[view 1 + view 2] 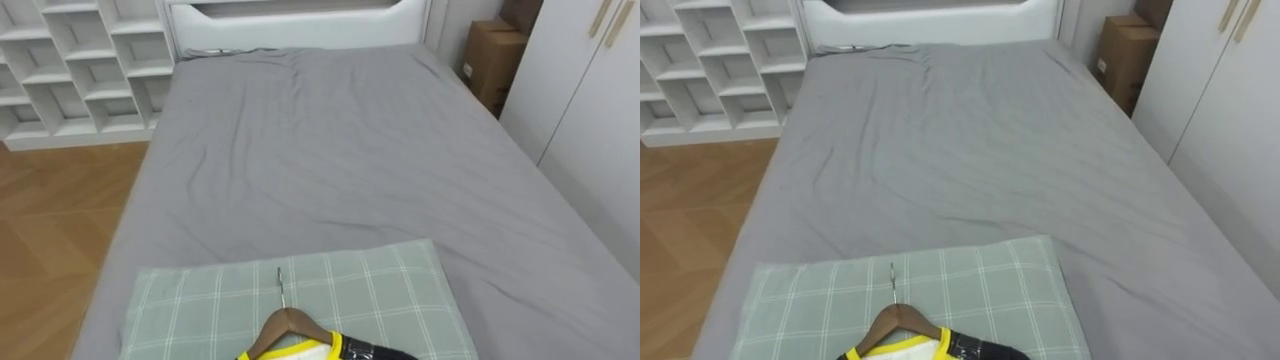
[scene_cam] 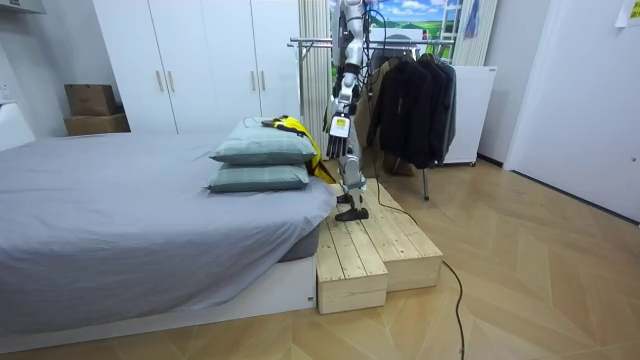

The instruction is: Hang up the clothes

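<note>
A: Two pillows are stacked at the near end of the bed (image 1: 340, 150), aren't they?

B: Yes. The room view shows the lower pillow (image 2: 260, 178) under the green checked pillow (image 1: 380, 290). The wooden hanger (image 1: 290, 325) lies on the upper one.

A: And the garment?

B: The yellow-and-black garment (image 1: 330, 350) is on the hanger, its top on that pillow and the rest hanging over the pillows' edge toward the robot. The hanger's metal hook points up the bed toward the white headboard (image 1: 300, 20).

A: Where does the robot stand?

B: On a low wooden platform (image 2: 370, 250) that touches the bed's end, just beside the pillows and facing along the mattress.

A: Is it holding anything?

B: The left robot hand (image 2: 338, 143) hangs at its side near the pillows, fingers loose and pointing down, with nothing in them. It is clear of the garment.

A: What stands behind it?

B: A clothes rack (image 2: 310, 42) with dark coats (image 2: 415, 105) hanging from it.

A: And around the bed?

B: A white shelf unit (image 1: 80, 70) on the robot's left. On its right are a cardboard box (image 1: 492, 60) and white wardrobe doors (image 1: 590, 100). The grey sheet is wrinkled in the middle.
</note>
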Robot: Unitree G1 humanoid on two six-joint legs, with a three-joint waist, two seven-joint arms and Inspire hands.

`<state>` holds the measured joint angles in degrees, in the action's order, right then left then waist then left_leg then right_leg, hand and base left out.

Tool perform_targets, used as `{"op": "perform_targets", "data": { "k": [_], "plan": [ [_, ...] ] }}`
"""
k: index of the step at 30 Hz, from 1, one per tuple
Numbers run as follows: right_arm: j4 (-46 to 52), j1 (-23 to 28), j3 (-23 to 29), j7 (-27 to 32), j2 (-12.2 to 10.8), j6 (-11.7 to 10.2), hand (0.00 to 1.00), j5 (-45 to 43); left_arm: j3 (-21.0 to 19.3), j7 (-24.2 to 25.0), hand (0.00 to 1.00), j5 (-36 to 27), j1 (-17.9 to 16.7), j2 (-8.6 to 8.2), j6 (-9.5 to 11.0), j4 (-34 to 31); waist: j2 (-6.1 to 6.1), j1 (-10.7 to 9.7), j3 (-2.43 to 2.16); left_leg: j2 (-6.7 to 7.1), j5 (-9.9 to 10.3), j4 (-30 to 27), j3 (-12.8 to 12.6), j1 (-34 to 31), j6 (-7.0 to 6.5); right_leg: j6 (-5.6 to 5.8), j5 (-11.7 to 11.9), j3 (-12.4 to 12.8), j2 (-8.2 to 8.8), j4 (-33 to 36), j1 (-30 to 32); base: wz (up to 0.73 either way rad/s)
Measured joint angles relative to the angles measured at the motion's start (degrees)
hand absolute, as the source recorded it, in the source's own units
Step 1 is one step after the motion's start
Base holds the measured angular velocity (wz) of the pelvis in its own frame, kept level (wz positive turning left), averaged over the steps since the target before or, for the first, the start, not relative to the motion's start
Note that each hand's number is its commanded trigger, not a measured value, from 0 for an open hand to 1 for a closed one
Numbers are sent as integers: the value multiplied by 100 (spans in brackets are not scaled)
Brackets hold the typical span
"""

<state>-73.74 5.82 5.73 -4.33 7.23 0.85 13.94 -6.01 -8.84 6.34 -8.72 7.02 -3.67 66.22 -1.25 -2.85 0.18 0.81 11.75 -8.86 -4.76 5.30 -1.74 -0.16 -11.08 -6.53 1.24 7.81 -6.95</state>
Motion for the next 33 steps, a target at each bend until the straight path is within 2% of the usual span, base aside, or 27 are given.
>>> {"op": "perform_targets", "data": {
  "k": [6, 9, 14, 19, 24, 30, 33],
  "plan": [
    [-1, -20, -129, 44, 12, 1, 0, 97, -83, -641, 0, 92, -9, 6, 62, -138, -16, 16, 0, 2, 0, 18, 12, 22, 0, 0, 0, -30, 0, -4, -33, 0],
    [10, -11, -163, 68, 14, 1, 0, 124, -164, -1055, 0, 366, -41, 17, 84, -412, -13, 18, -1, 1, 0, 23, 20, 19, 1, 0, 0, -51, -2, -1, -34, 1],
    [22, -17, -169, 208, 14, -31, 0, 95, -283, -1826, 0, 817, -88, 68, 393, -736, 24, 10, -12, -3, -1, 17, 26, 49, 2, -5, 3, -75, -6, 2, -77, 0],
    [33, -34, -239, 244, 33, -86, 0, -58, -269, -2383, 0, 954, -89, 66, 656, -890, 26, 17, -10, -1, 0, 14, 97, 44, 1, -5, 3, -109, -5, 8, -82, 4],
    [18, -92, -399, 236, 97, -87, 0, -138, -253, -2835, 0, 1019, -66, 67, 707, -1128, 47, 2, -10, -4, 0, 6, 118, 21, 1, -10, 7, -151, -6, 14, -73, 4],
    [13, -122, -456, 297, 131, -86, 0, -137, -12, -3371, 0, 1233, -40, 66, 865, -1501, 100, -21, -16, 4, -1, 1, 108, 29, 2, -11, 9, -149, -2, 5, -86, 0],
    [14, -137, -460, 290, 135, -89, 0, -140, 190, -3535, 0, 1650, -31, 68, 919, -1677, 103, -23, -20, 5, -1, -2, 107, 30, 1, -11, 9, -147, -1, 2, -89, 0]
  ]
}}
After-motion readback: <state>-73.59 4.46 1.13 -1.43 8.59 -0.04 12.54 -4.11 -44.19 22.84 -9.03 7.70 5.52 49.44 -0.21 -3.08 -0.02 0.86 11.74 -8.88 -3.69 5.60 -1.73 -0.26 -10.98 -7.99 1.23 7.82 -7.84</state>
